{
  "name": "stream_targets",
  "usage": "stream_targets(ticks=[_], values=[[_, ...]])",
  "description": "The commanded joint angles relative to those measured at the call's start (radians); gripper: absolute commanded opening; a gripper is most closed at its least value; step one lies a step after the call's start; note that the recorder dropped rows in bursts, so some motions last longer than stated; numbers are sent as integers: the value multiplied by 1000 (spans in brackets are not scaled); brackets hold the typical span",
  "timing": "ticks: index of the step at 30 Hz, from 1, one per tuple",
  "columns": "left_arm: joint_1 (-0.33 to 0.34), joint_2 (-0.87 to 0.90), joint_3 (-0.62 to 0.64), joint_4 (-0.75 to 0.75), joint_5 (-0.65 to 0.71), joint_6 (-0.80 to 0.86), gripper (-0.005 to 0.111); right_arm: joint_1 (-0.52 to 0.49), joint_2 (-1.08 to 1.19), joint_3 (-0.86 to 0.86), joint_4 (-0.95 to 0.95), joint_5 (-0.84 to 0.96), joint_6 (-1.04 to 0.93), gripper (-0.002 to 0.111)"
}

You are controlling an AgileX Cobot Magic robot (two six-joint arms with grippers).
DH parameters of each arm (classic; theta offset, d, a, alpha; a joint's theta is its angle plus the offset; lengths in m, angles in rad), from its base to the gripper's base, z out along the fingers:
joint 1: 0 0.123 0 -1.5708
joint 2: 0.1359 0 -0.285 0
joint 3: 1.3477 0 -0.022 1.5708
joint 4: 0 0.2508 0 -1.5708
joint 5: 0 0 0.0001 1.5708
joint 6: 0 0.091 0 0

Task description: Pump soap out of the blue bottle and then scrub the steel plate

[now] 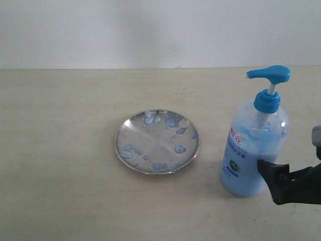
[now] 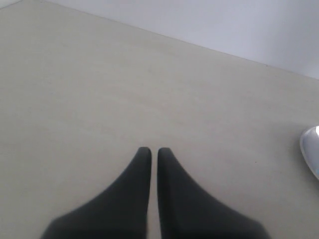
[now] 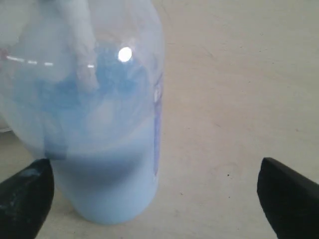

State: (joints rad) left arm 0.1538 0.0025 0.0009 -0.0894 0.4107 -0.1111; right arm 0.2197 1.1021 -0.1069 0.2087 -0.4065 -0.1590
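**Exterior view**
- Table (image 1: pixel 60 165): pale, matte.
- Steel plate (image 1: pixel 120 133): lies flat left of centre, rim up, well apart from the bottle.
- Soap (image 1: pixel 180 149): pale blue blobs scattered across the plate; more fills the lower part of the bottle.
- Blue bottle (image 1: pixel 246 165): stands upright at the right, long axis vertical, label facing left-front. Its pump head (image 1: pixel 269 74) is raised, with the spout pointing left toward the plate's side.
- Right gripper (image 1: pixel 288 182): enters low from the right edge, one dark finger at the bottle's lower right flank. Contact cannot be told.

**Left wrist view**
- Left gripper (image 2: pixel 154 152): fingers drawn almost together with only a thin slit between them, nothing held, over bare table.
- Steel plate (image 2: pixel 311 147): only a sliver of its rim shows at the frame edge.

**Right wrist view**
- Right gripper (image 3: pixel 155 167): jaws spread wide.
- Blue bottle (image 3: pixel 99 149): upright between the fingers, close against one and well clear of the other, not clamped.
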Motion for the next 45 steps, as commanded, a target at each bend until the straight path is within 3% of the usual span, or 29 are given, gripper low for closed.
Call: stream_targets(ticks=[1,11,25,27,29,33,34,45], values=[[-4,-3,-1,0,-8,-4,4,1,107,2,-223,-126,180,104],[-4,-3,-1,0,-8,-4,4,1,363,-23,-291,-415,255,104],[-4,-3,-1,0,-8,-4,4,1,632,-211,-263,-509,168,101],[-4,-3,-1,0,-8,-4,4,1,643,-223,-220,-509,171,90],[-4,-3,-1,0,-8,-4,4,1,652,-229,-186,-509,172,68],[-4,-3,-1,0,-8,-4,4,1,653,-233,-189,-499,172,8],[-4,-3,-1,0,-8,-4,4,1,653,-233,-190,-491,175,0],[-4,-3,-1,0,-8,-4,4,1,653,-284,-168,-470,70,0]])
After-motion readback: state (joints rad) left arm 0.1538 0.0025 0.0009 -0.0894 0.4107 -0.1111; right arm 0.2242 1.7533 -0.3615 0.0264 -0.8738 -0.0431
